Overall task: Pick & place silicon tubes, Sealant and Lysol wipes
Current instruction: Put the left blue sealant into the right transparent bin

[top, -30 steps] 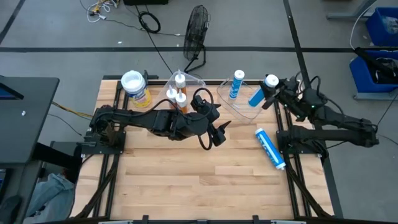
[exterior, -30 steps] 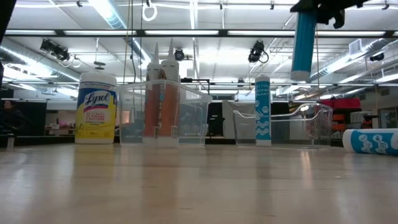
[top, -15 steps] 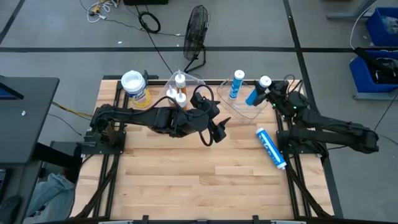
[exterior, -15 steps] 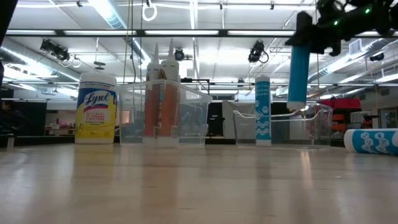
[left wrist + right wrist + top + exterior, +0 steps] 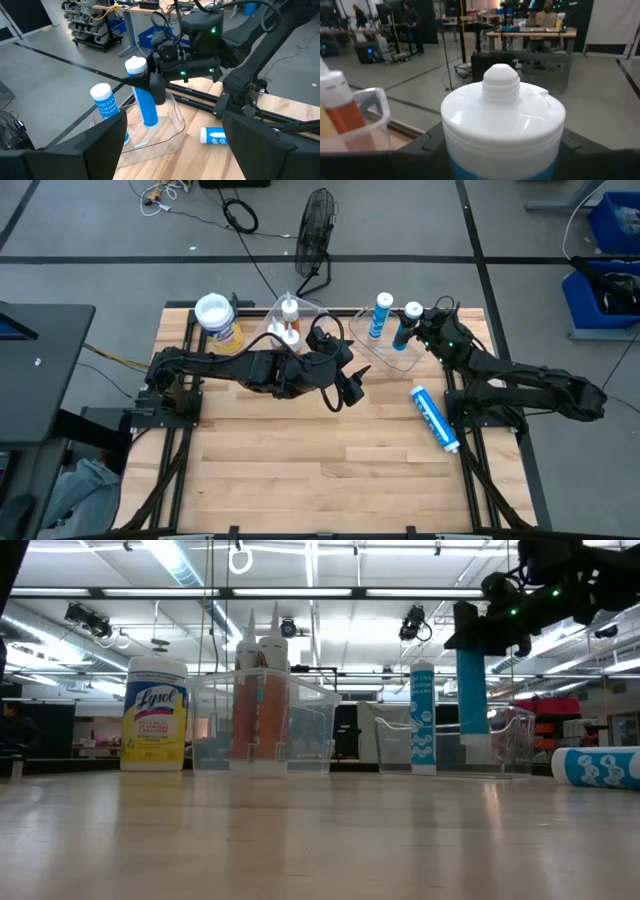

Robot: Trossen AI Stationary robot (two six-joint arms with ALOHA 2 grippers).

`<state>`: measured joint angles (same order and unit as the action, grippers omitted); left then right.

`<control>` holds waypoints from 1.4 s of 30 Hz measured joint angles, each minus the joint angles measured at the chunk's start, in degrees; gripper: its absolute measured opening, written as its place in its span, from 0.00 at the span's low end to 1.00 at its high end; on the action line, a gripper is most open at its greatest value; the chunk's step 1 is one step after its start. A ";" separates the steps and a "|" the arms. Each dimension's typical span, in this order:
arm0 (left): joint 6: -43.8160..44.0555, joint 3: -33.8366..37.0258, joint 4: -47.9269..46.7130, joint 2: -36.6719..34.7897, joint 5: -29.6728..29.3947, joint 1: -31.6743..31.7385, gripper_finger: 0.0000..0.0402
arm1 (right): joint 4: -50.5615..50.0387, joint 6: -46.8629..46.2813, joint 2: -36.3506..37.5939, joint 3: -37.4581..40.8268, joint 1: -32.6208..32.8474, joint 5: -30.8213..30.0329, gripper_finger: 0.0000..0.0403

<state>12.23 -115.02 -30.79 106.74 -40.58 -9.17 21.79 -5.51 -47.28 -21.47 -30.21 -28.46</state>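
Note:
My right gripper (image 5: 418,332) is shut on a blue tube (image 5: 471,690) with a white top and holds it over the clear right bin (image 5: 450,745). The tube's lower end is inside the bin. A second blue-white tube (image 5: 381,315) stands upright in that bin. A third blue-white tube (image 5: 433,418) lies on its side on the table. Orange tubes (image 5: 288,330) stand in the clear left bin (image 5: 262,720). The yellow Lysol wipes canister (image 5: 217,322) stands at the far left. My left gripper (image 5: 346,392) is open and empty near the table's middle. My right gripper pinches the blue tube's upper part (image 5: 148,90), just below its white top (image 5: 502,115), between its two fingers (image 5: 156,89). The fingers come about level from the table's right side and lie across the tube. The tube hangs nearly upright, with its lower end (image 5: 473,737) inside the bin.
The two clear bins stand side by side along the table's far edge, with the canister left of them. Bare wooden table (image 5: 330,470) lies toward the near edge. A black fan (image 5: 316,230) stands on the floor behind the table. People show in the room beyond.
My right gripper has gone down and toward the table's left edge with the blue tube. The tube has moved from high over the right bin's right rim into the bin and has turned from tilted to nearly upright.

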 joint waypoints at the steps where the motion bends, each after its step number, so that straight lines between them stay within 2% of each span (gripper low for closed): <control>1: 0.00 0.00 0.02 0.00 0.02 -0.03 0.82 | 1.37 -0.03 -0.53 0.00 0.00 0.02 0.52; 9: -0.01 0.00 0.02 0.00 0.00 -0.04 0.82 | 7.41 -1.99 -3.94 0.00 1.97 1.46 0.52; 19: -1.23 0.00 0.02 0.00 0.00 -0.04 0.82 | 15.17 -1.97 -12.62 0.00 4.62 1.33 0.52; 42: -1.55 0.02 -0.79 0.00 0.39 -0.04 0.82 | 18.57 -0.31 -19.74 0.00 6.47 -0.68 0.52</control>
<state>10.68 -115.00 -31.57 106.74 -40.19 -9.21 40.36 -5.82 -67.02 -21.47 -23.75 -29.15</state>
